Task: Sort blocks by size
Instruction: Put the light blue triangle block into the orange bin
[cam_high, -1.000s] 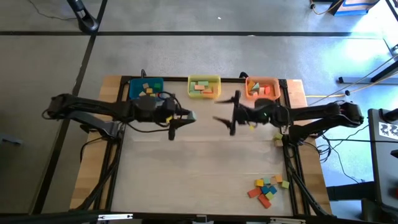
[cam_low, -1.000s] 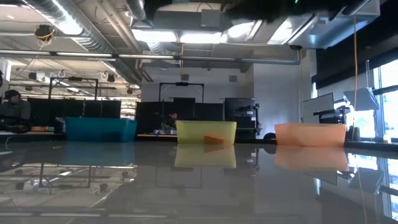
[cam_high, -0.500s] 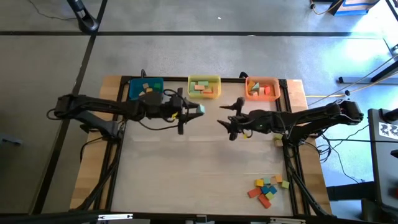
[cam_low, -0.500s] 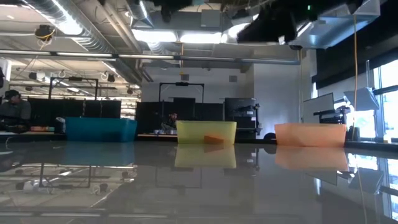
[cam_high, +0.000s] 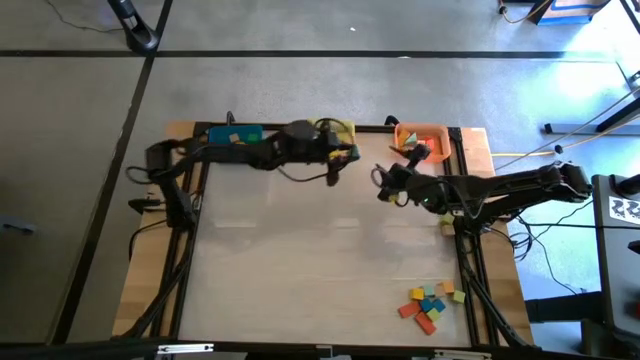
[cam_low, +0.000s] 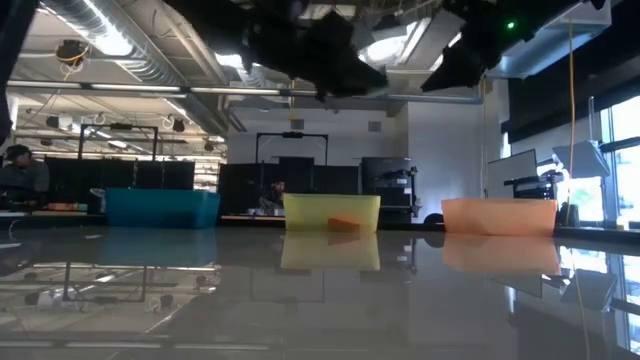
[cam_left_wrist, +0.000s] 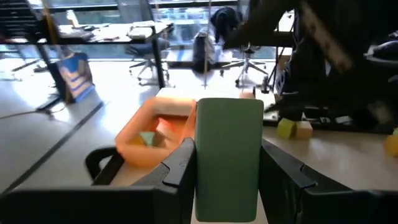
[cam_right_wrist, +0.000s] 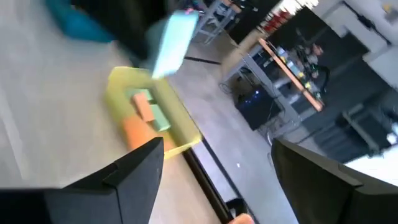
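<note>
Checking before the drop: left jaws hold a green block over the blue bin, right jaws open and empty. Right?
Not quite. The left gripper holds the green block at the yellow bin, not the blue one, as the high view shows. The right gripper is open and empty.

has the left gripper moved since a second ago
Yes. In the high view the left gripper, shut on a green block, moved from mid-table toward the yellow bin.

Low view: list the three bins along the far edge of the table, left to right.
Blue bin → yellow bin → orange bin.
</note>
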